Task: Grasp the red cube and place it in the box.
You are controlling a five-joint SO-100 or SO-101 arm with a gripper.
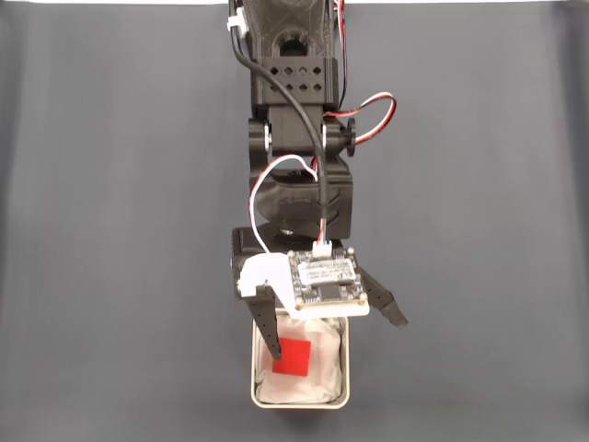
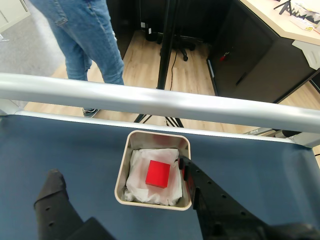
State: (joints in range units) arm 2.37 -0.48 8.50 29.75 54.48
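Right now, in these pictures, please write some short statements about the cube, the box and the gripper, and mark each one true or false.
1. The red cube lies inside the box. True.
2. The gripper is shut on the cube. False: the jaws stand open, and no finger clamps the cube.
3. The box is lined with white paper. True.
4. The box lies tipped on its side. False: it stands with its opening up on the dark table.
5. In the wrist view, a person's legs stand beyond the table's metal rail. True.
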